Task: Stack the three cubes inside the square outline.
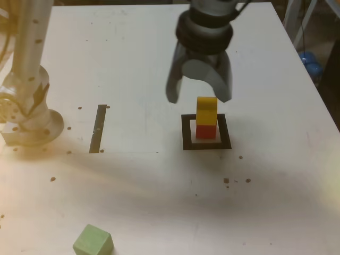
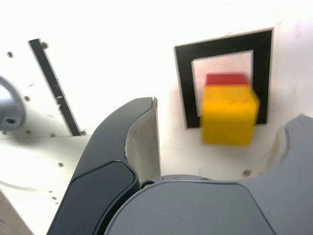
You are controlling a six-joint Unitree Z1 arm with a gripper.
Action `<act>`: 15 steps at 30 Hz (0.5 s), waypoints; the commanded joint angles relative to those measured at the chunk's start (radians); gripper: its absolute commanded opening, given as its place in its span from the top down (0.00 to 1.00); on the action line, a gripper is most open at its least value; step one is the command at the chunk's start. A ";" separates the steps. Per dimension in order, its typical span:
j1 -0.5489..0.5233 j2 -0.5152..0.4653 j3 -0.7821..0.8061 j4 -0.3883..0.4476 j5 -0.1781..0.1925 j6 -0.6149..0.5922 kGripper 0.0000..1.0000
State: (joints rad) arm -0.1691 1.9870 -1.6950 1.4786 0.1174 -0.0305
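A yellow cube [image 1: 206, 110] stands on a red cube [image 1: 206, 131] inside the black square outline [image 1: 186, 133]. Just above this stack hangs my gripper [image 1: 199, 98], open, one finger on each side and clear of the yellow cube. In the wrist view the yellow cube [image 2: 229, 115] covers most of the red cube [image 2: 226, 79] within the outline [image 2: 183, 88], and the gripper [image 2: 227, 110] holds nothing between its wide jaws. The light green cube [image 1: 93, 240] lies apart near the front edge, towards the exterior view's left.
A thin black tape strip [image 1: 99, 127] lies on the white table to the exterior view's left of the outline, also seen as the strip [image 2: 54, 88] in the wrist view. The arm's base [image 1: 26, 106] stands at the far left. Small screw holes dot the tabletop.
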 commanded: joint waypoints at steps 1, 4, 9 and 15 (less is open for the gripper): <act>-0.022 -0.035 0.022 0.008 -0.003 -0.003 0.01; -0.070 -0.077 0.067 0.015 -0.013 -0.005 0.01; -0.161 -0.115 0.132 0.014 -0.036 -0.013 0.01; -0.275 -0.158 0.206 -0.001 -0.068 -0.057 0.01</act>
State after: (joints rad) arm -0.4118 1.8508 -1.5050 1.4819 0.0570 -0.0754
